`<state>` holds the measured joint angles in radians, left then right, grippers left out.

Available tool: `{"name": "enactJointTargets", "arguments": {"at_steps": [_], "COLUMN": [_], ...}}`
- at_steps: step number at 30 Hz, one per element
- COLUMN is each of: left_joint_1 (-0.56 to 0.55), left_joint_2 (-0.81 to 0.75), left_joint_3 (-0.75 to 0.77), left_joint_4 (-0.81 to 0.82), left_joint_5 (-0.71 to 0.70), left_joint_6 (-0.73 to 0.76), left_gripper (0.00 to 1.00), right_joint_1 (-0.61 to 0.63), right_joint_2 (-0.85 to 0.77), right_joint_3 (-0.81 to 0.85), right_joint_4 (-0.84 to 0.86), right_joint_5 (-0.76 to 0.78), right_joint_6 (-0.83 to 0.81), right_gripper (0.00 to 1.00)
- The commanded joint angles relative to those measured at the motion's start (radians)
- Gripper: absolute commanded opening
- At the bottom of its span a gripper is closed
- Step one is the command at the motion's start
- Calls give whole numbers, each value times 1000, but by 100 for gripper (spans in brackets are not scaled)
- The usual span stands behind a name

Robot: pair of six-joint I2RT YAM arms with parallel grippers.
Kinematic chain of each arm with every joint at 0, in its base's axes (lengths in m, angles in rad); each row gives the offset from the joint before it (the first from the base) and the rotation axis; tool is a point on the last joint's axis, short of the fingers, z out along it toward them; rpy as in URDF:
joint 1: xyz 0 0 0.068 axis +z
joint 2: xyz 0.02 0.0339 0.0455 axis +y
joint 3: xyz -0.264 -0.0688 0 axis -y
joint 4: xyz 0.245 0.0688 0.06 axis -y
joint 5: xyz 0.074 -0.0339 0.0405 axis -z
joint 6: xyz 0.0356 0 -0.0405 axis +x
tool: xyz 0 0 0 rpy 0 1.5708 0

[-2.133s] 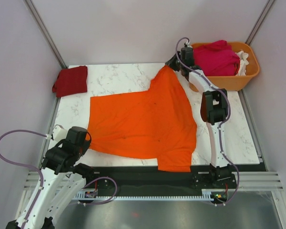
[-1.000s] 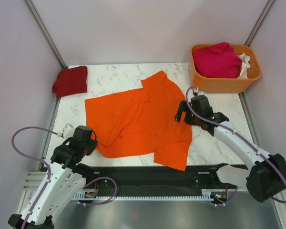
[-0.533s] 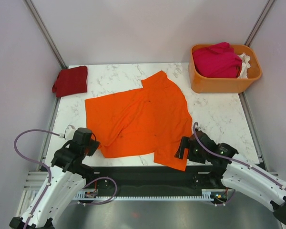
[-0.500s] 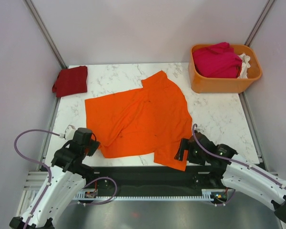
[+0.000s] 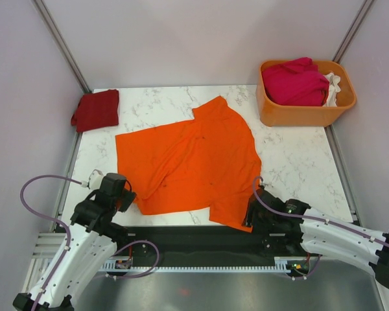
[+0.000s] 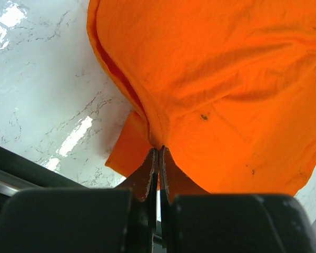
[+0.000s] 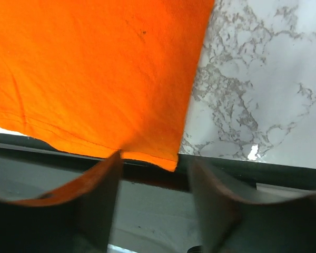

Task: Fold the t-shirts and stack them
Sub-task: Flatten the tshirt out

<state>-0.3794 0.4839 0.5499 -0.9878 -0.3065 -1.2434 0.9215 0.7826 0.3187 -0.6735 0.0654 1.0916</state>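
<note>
A bright orange t-shirt [image 5: 191, 162] lies spread and rumpled on the marble table [image 5: 298, 168], its near right corner hanging over the front edge. My left gripper [image 5: 126, 197] is shut on a pinched fold at the shirt's near left corner; the left wrist view shows its fingertips [image 6: 159, 150] closed on orange cloth [image 6: 226, 79]. My right gripper [image 5: 249, 217] is at the shirt's near right corner. In the right wrist view its blurred jaws [image 7: 155, 158] stand apart on either side of the hem corner [image 7: 166, 161]. A folded dark red t-shirt [image 5: 96, 109] sits at the far left corner.
An orange plastic basket [image 5: 298, 115] at the far right corner holds a magenta t-shirt [image 5: 295, 81] and a white one [image 5: 332, 84]. A black rail [image 5: 181, 236] runs along the table's front edge. Metal frame posts stand at both far corners.
My right arm swung from the far right of the table down to the front edge, reaching the orange shirt's near right corner. Its jaws have widened. The left gripper moved slightly right and lower.
</note>
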Motion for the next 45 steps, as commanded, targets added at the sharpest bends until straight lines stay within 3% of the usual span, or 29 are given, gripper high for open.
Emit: {"name": "enactJointTargets", "arguments": {"at_steps": [1, 2, 3, 5, 6, 9, 12, 16, 19, 25, 31, 34, 37, 40, 45], "left_joint_1": [-4, -4, -4, -4, -4, -4, -4, -4, -4, -4, -4, -4, -4, -4, -4], "left_joint_2": [8, 7, 5, 4, 2, -7, -36, -68, -99, -172, -194, -194, -209, -225, -173], "left_joint_3": [7, 5, 5, 5, 7, 8, 25, 97, 120, 127, 202, 242, 245, 242, 225], "left_joint_4": [24, 24, 24, 24, 24, 23, 9, -60, -132, -242, -359, -419, -419, -414, -377], "left_joint_5": [-8, -11, -13, -17, -19, -17, 6, 79, 118, 121, 75, 43, 50, 52, 70], "left_joint_6": [22, 24, 22, 22, 22, 19, 18, 42, 42, 51, 94, 111, 130, 125, 124], "left_gripper": [2, 2, 2, 2, 2, 2, 2, 2, 2, 4, 13, 14, 3, 2, 2], "right_joint_1": [0, -1, -1, -1, -1, -1, 0, -1, -1, -1, -1, -1, -1, 0, -1], "right_joint_2": [-19, -14, -11, -5, 0, -6, -64, -170, -172, -177, -264, -270, -270, -261, -117], "right_joint_3": [-1, -13, -21, -36, -40, -35, 3, 188, 296, 374, 450, 459, 438, 434, 522], "right_joint_4": [130, 153, 167, 193, 198, 196, 141, -106, -194, -251, -385, -422, -402, -365, -287], "right_joint_5": [125, 114, 105, 87, 83, 77, 102, 232, 258, 261, 390, 412, 402, 405, 468], "right_joint_6": [1, -1, -4, -13, -19, -42, -45, -24, -30, -41, -12, -4, -12, -35, -131], "right_gripper": [55, 52, 39, 29, 15, 0, 0, 0, 0, 0, 0, 0, 0, 0, 0]}}
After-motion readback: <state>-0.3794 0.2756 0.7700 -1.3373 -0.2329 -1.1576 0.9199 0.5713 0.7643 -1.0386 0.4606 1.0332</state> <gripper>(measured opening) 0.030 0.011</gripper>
